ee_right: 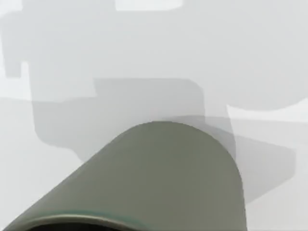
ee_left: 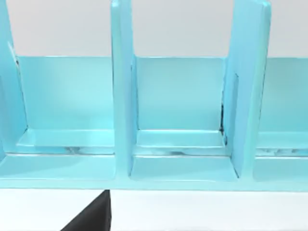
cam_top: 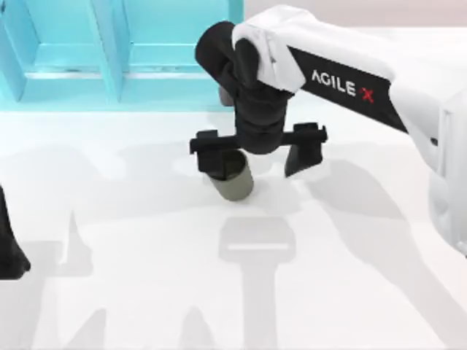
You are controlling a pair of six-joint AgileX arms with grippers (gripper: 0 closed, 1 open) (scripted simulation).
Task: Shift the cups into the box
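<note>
An olive-grey cup [cam_top: 233, 179] stands on the white table in front of the box, and its wall looms close in the right wrist view [ee_right: 163, 178]. Above it hangs my right gripper [cam_top: 255, 159], open wide. The cup lies under the span between the fingers, close to the finger on the top view's left [cam_top: 208, 154] and well apart from the other. The turquoise box [cam_top: 117, 69] with upright dividers stands at the back left; the left wrist view looks into its compartments [ee_left: 178, 168]. My left gripper [cam_top: 9, 251] is parked at the left edge.
The right arm's white and black links [cam_top: 343, 80] reach in from the right and pass over the box's right end. Bare white table [cam_top: 146, 292] stretches across the front and the middle.
</note>
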